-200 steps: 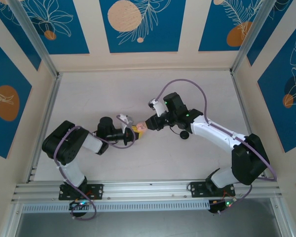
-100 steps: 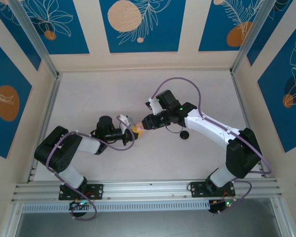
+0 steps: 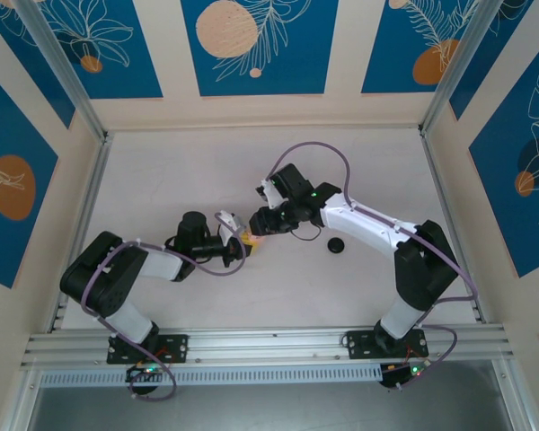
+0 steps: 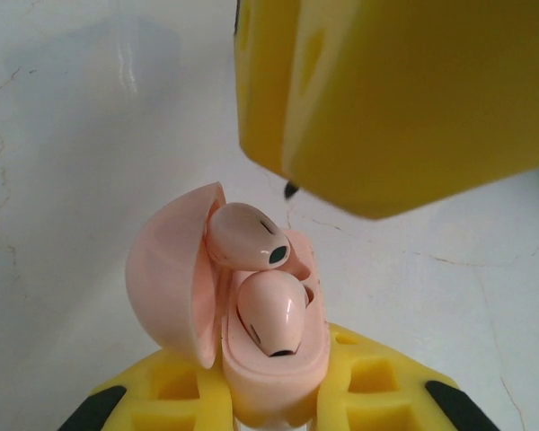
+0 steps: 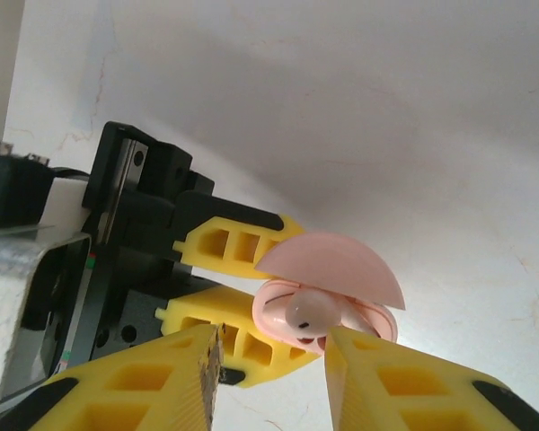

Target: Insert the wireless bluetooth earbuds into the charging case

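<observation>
- Left gripper point(image 4: 271, 400): its yellow fingers point(image 4: 166, 395) are pressed onto the base of the charging case point(image 4: 278, 377) from both sides and pinch it firmly.
- Right gripper point(image 5: 274, 359): its two yellow fingers point(image 5: 139, 377) stand slightly parted with nothing between them. In the right wrist view they sit just below and in front of the case.
- Check the left wrist view: one finger of the right gripper hangs over the open case, close to it but not touching.
- Charging case: pale pink and round. In the left wrist view its lid point(image 4: 166, 269) is swung open to the left.
- Lower earbud point(image 4: 271, 316): pale pink, sitting in its socket inside the case.
- Upper earbud point(image 4: 247, 238): pale pink, lying tilted across the top of the case, against the lid and just above the lower earbud. You cannot tell whether it is fully seated.
- Look at the top view: both grippers meet tip to tip near the middle of the table point(image 3: 162, 180).
- Black disc point(image 3: 337, 245): lies flat on the table to the right of the grippers, apart from them and beside the right forearm.
</observation>
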Available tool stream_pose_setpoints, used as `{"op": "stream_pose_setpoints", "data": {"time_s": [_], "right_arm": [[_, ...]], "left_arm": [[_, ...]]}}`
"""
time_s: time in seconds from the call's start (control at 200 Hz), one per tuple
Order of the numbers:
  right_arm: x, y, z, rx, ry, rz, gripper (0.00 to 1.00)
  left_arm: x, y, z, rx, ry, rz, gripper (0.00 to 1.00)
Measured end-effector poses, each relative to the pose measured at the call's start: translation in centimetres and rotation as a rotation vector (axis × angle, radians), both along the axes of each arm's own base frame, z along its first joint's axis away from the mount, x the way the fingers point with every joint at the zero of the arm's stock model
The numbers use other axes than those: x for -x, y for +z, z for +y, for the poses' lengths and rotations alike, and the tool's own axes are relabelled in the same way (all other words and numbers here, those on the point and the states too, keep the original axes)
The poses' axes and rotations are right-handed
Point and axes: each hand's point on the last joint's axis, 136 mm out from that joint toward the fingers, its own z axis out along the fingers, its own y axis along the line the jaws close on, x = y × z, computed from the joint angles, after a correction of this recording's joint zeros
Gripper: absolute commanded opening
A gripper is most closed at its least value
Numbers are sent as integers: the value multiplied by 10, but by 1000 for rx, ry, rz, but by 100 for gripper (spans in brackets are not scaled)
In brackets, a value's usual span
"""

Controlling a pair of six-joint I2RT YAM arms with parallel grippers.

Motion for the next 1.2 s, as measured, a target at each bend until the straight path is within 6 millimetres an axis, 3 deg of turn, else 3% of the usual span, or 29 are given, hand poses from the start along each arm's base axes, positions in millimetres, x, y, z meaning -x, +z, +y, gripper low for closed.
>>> {"op": "stream_pose_setpoints", "data": {"time_s": [0.46, 0.655, 1.2], "right_arm": [[-3, -19, 2, 51, -18, 40, 35], [-4, -25, 3, 57, -30, 61, 29], [-4, -23, -2, 30, -73, 50, 19]], "left_arm": [[0, -1, 2, -15, 13, 9, 13], [1, -4, 3, -26, 19, 22, 13], [1, -5, 2, -30, 19, 27, 13]]}}
